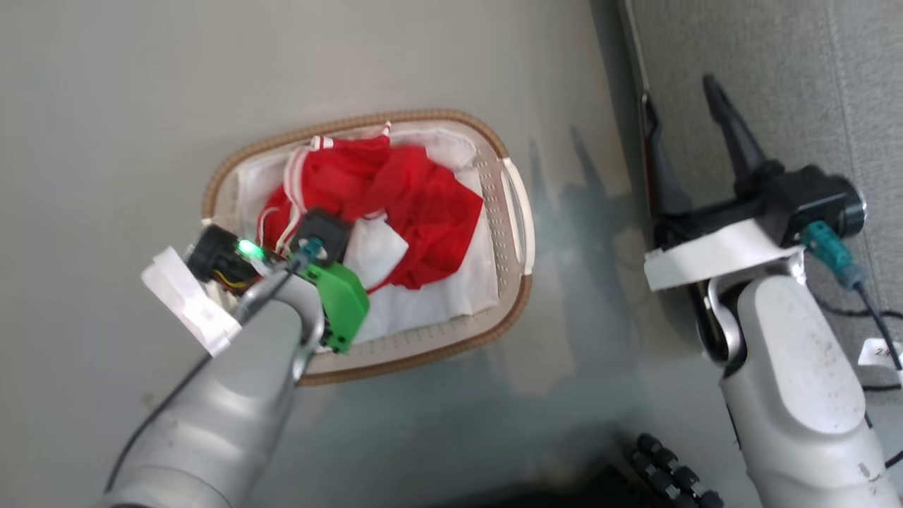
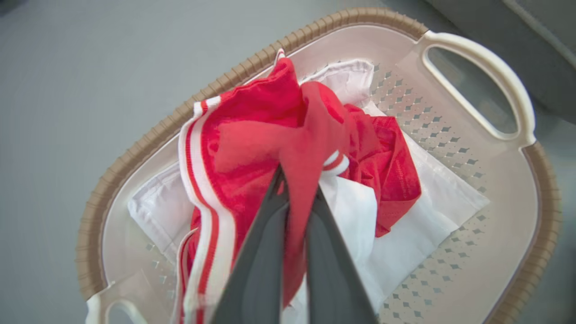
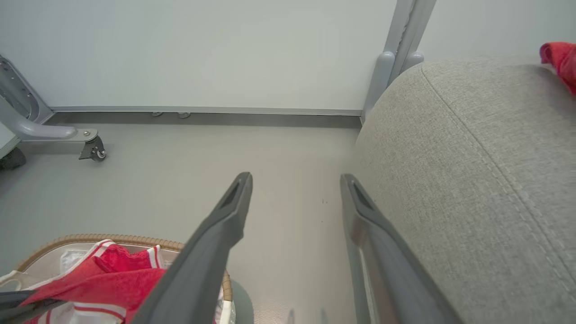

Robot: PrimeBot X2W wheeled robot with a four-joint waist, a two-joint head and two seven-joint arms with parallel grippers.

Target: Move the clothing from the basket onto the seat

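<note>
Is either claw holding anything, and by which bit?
The left gripper pinches a raised fold of the red clothing; the right gripper is open, empty.

Red clothing (image 3: pixel 560 58) on the seat (image 3: pixel 472 180) is cut off at the right edge.

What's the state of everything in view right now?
clothing: bunched in the basket, one fold pinched.
left gripper: fingers shut on the clothing.
right gripper: open, empty, beside the seat.
basket: on the floor, holds clothing and liner.
seat: red fabric at one edge.
</note>
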